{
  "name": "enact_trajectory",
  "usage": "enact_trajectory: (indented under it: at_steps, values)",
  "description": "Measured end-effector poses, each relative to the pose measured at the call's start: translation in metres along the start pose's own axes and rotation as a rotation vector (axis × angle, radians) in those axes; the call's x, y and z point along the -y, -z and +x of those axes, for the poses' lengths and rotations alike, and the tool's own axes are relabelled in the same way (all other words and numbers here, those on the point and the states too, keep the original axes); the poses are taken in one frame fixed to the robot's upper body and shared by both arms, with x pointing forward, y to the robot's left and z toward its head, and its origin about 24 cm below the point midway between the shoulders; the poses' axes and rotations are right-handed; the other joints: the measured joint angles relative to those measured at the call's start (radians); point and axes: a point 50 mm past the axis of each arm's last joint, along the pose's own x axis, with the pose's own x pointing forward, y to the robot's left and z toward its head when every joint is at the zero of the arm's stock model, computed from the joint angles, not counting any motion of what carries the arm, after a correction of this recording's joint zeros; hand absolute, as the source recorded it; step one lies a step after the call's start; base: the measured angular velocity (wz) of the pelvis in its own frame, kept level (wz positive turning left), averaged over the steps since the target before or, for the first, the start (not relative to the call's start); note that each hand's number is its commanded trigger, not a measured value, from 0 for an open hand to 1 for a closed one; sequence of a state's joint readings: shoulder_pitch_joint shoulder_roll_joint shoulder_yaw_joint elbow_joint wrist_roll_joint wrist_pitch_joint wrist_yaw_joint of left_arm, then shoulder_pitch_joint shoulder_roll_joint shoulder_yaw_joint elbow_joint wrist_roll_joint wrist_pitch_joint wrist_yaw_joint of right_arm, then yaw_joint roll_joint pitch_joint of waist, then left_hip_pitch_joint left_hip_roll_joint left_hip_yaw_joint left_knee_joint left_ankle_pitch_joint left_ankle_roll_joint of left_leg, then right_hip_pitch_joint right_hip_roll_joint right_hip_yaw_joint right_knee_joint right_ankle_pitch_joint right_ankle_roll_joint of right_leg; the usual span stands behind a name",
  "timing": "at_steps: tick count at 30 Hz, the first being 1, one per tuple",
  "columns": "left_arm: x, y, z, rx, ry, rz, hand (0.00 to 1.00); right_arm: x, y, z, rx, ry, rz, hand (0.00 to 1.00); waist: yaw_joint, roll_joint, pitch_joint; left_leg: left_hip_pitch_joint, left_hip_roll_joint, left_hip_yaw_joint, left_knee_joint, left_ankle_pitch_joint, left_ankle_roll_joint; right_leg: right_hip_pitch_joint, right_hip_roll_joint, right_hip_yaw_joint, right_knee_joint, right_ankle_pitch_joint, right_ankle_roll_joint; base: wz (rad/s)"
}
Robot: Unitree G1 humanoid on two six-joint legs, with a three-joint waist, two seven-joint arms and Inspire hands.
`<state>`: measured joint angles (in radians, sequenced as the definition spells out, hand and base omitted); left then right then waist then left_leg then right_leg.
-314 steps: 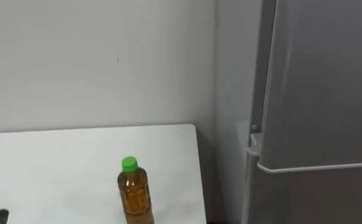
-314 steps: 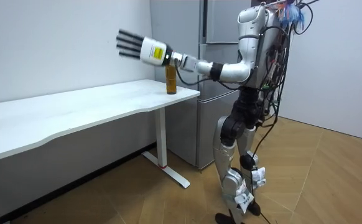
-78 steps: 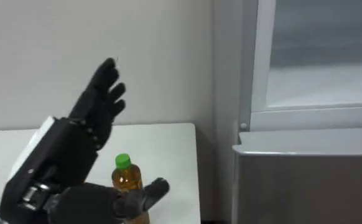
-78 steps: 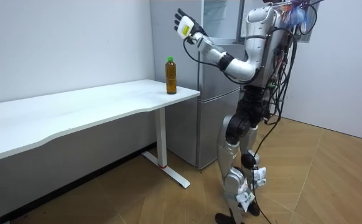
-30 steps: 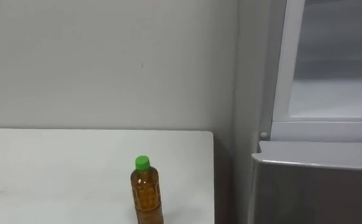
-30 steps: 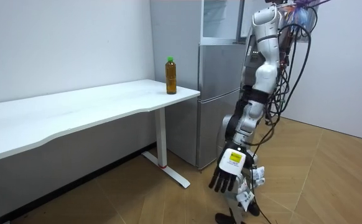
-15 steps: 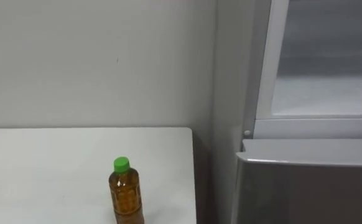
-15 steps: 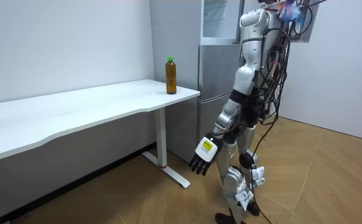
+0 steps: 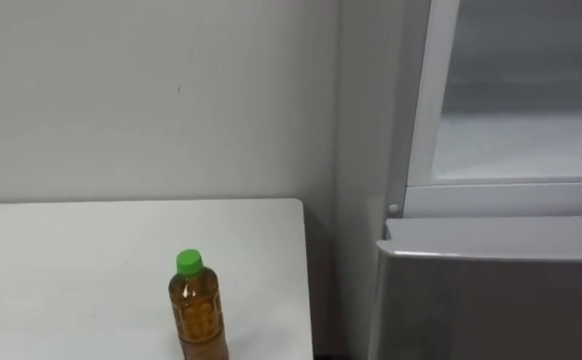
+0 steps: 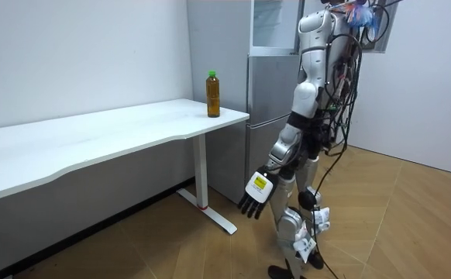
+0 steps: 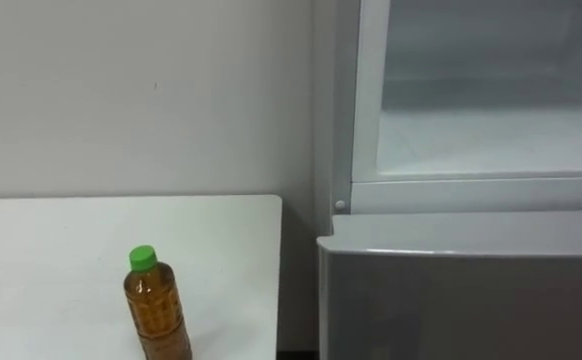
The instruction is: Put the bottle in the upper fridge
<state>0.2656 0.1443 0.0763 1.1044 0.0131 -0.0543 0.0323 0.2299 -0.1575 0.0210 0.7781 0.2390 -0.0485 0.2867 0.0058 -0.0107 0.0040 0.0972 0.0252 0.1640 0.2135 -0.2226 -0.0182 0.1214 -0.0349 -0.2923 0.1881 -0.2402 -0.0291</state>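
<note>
Down beside the robot's leg, in the room view, the left hand (image 10: 255, 194) hangs low on a lowered arm. Its fingers (image 10: 246, 208) are straight and a little spread, pointing at the wooden floor (image 10: 171, 248), and they hold nothing. The robot stands upright on that floor, just in front of the fridge (image 10: 268, 116) and near the end of the white tabletop (image 10: 94, 136). The hand is well below the tabletop's level and well apart from the bottle.

Closest in the eye views is the bottle (image 9: 197, 310). It stands upright on the tabletop (image 9: 71, 270), and its base is cut off by the lower edge of both views. It holds amber liquid and wears a green cap (image 9: 188, 262). It stands alone, near the tabletop's right end, the end that lies next to the fridge, and nothing touches it. In the room view the same bottle (image 10: 213, 94) shows at the far corner of the tabletop, beside the fridge's grey side.

To the right of the tabletop's end, across a narrow dark gap, is the fridge's lower door (image 9: 491, 300). It is grey and shut, with its top edge running level across the view. Above it the upper compartment (image 9: 521, 140) is open to the camera: a white frame surrounds a pale interior, and a light, flat bottom surface shows inside.

Farthest back, a plain pale wall (image 9: 151, 100) rises behind the tabletop and meets the fridge's side.
</note>
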Motion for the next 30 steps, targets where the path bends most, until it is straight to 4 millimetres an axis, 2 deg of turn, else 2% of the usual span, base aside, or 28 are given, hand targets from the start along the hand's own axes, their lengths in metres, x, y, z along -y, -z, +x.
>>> enact_trajectory:
  at_steps: [2,5,7,13,16,19,21,25,29,30]
  values:
    - [-0.002,0.004,0.0,-0.016,-0.002,0.005,0.0,-0.01,-0.032,0.002,0.117,-0.058,-0.086,0.0,0.003,-0.001,-0.0005,-0.009,0.0,-0.002,0.009,0.0,0.0,-0.001,0.0,-0.004,-0.001,0.0,0.0,0.05]
    - [-0.002,0.004,0.0,-0.027,0.008,0.003,0.0,-0.023,-0.064,0.0,0.232,-0.14,-0.161,0.0,0.021,-0.002,-0.0001,-0.004,0.001,-0.001,0.01,0.0,0.0,0.0,0.001,-0.004,0.0,0.002,-0.001,0.02]
    - [-0.004,0.003,0.0,-0.019,0.01,-0.003,0.0,-0.024,-0.065,-0.005,0.23,-0.158,-0.174,0.0,0.03,-0.003,-0.0006,-0.007,0.002,-0.001,0.01,0.0,0.0,0.0,0.002,-0.011,-0.001,0.003,-0.001,0.06]
    - [-0.003,-0.004,0.001,-0.006,0.028,-0.002,0.0,-0.031,-0.094,-0.016,0.309,-0.206,-0.243,0.0,0.031,0.001,0.0042,-0.022,0.004,0.001,0.009,0.0,0.0,-0.019,0.0,-0.01,0.018,0.005,-0.002,-0.01]
    - [-0.003,-0.003,0.001,-0.009,0.029,-0.001,0.0,-0.032,-0.109,-0.023,0.357,-0.22,-0.284,0.0,0.048,0.006,0.0061,-0.031,0.009,0.029,0.01,0.0,0.0,-0.043,0.002,0.017,0.034,0.007,-0.005,-0.25]
    - [-0.004,0.002,0.0,-0.026,0.027,-0.001,0.0,-0.035,-0.129,-0.034,0.407,-0.254,-0.35,0.0,0.053,0.007,0.0061,-0.033,0.013,0.04,0.008,0.0,0.0,-0.054,0.003,0.022,0.037,0.01,-0.008,-0.13]
    - [-0.006,0.006,-0.001,-0.039,0.024,0.001,0.0,-0.039,-0.145,-0.044,0.476,-0.278,-0.38,0.0,0.054,0.005,0.0053,-0.03,0.014,0.041,0.008,0.0,0.0,-0.05,0.004,0.021,0.035,0.011,-0.008,0.0]
    - [-0.01,0.013,-0.002,-0.068,0.015,0.034,0.0,-0.061,-0.189,-0.071,0.739,-0.381,-0.383,0.0,0.055,-0.005,0.0036,-0.019,0.016,0.039,0.008,0.0,0.0,-0.035,0.009,0.02,0.015,0.013,-0.008,0.05]
    - [-0.014,0.019,-0.004,-0.098,0.007,0.055,0.0,-0.073,-0.206,-0.082,0.846,-0.44,-0.38,0.0,0.06,-0.026,-0.0088,-0.014,0.015,0.038,0.009,0.0,0.0,-0.019,0.01,0.013,0.0,0.017,-0.005,0.09]
    - [-0.014,0.02,-0.004,-0.103,0.009,0.057,0.0,-0.074,-0.208,-0.084,0.858,-0.444,-0.385,0.0,0.06,-0.028,-0.0098,-0.014,0.015,0.037,0.009,0.0,0.0,-0.019,0.01,0.013,0.0,0.018,-0.004,0.04]
